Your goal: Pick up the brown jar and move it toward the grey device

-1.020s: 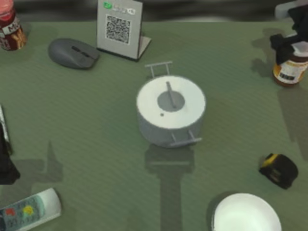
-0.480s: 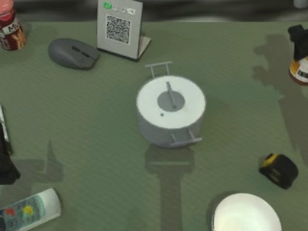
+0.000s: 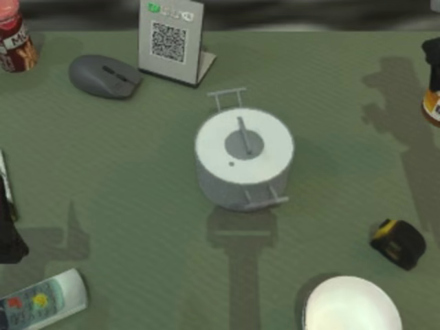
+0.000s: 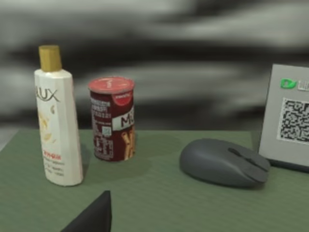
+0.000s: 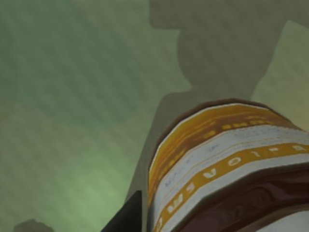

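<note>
green table, right gripper grasping brown jar at right edge, grey device centre

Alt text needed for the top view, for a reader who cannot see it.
The grey device sits mid-table; the brown jar, under the right gripper, is half cut off at the right edge. A mouse and QR sign lie behind.
</note>
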`<state>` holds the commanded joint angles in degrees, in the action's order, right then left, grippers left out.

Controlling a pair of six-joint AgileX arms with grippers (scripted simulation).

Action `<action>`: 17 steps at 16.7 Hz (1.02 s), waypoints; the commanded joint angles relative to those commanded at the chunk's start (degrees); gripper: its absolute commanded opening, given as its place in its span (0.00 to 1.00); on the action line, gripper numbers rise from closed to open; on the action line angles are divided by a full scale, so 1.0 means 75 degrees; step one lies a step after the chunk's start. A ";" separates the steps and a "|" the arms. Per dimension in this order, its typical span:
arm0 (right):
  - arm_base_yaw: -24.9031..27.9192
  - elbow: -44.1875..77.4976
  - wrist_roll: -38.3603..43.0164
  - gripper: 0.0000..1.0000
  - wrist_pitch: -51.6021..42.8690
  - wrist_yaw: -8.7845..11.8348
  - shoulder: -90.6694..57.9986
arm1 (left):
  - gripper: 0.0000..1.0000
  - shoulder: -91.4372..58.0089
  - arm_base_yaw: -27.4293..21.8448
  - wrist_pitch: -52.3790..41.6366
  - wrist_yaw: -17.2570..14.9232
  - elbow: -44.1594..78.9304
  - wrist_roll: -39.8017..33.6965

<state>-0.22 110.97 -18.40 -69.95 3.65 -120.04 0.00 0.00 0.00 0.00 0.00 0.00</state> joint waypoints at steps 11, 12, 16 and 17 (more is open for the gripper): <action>0.1703 -0.1643 0.3644 0.00 0.1250 -0.0678 0.0343 | 1.00 0.0000 0.0000 0.0000 0.0000 0.0000 0.0000; 0.1899 -0.1833 0.4032 0.00 0.1395 -0.0754 0.0388 | 1.00 0.0000 0.0000 0.0000 0.0000 0.0000 0.0000; 0.2336 -0.2266 0.4794 0.00 0.1738 -0.0932 0.0508 | 1.00 0.0000 0.0000 0.0000 0.0000 0.0000 0.0000; 0.2339 -0.2268 0.4798 0.00 0.1740 -0.0933 0.0508 | 1.00 0.0000 0.0000 0.0000 0.0000 0.0000 0.0000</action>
<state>17.32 93.95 17.58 -56.90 -3.35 -116.23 0.00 0.00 0.00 0.00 0.00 0.00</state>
